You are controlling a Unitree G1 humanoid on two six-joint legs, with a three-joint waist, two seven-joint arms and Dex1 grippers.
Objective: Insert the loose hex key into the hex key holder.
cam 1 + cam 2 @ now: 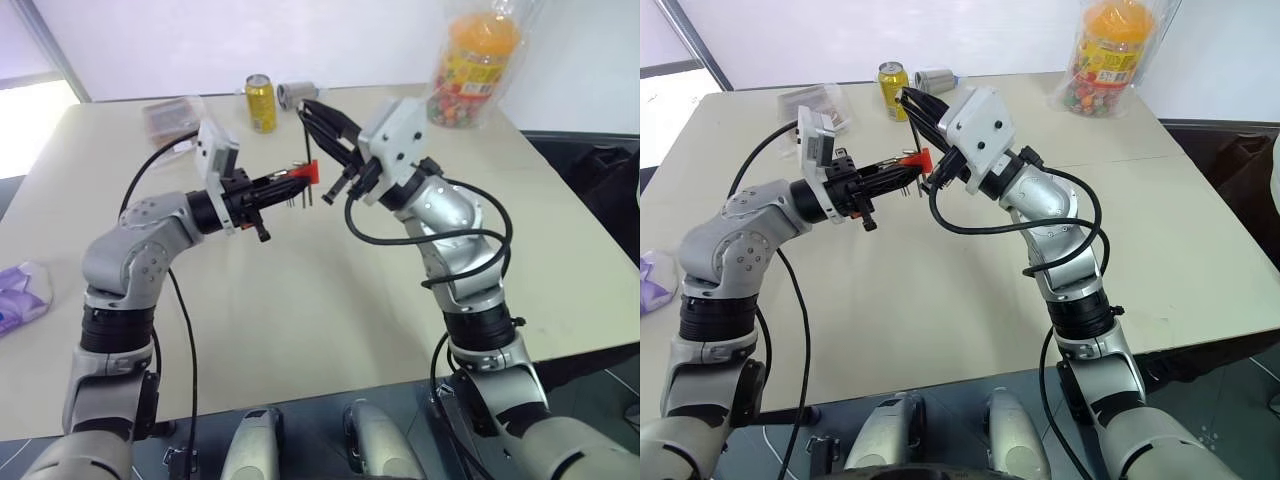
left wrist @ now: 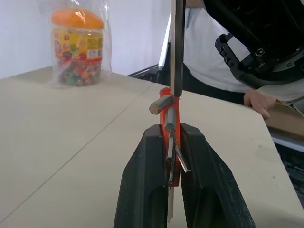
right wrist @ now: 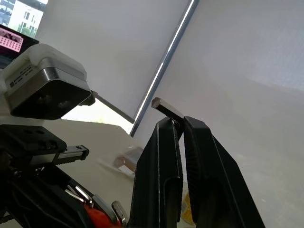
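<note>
Table (image 1: 300,300), pale beige and flat-topped, with both arms raised above its far middle. The left gripper (image 2: 172,142), two black fingers, is clenched on the hex key holder (image 1: 308,171), a small orange-red plastic block held off the tabletop with several thin grey metal keys hanging from its underside. In the left wrist view the block stands edge-on between the two fingers, and short grey key ends project from it.

The right gripper (image 3: 182,124), also two black fingers, is clamped on the loose hex key (image 3: 167,108), a thin L-shaped grey metal rod; its end sticks out just past the fingertips. In the left wrist view the rod's long shank comes down vertically to the top edge of the orange-red block, touching or just above it; which cannot be told. The two grippers face each other, close together.

Behind them on the table stand a yellow drinks can (image 1: 261,102), a silver can (image 1: 294,95) lying on its side just beside it, and a clear plastic packet (image 1: 172,116) with dark contents. An orange-lidded clear jar of coloured sweets (image 1: 474,62), wrapped in a plastic bag, stands at the far right. A purple and white plastic packet (image 1: 22,296) lies at the table's left edge. A person's hand (image 2: 259,102) rests at the right edge.
</note>
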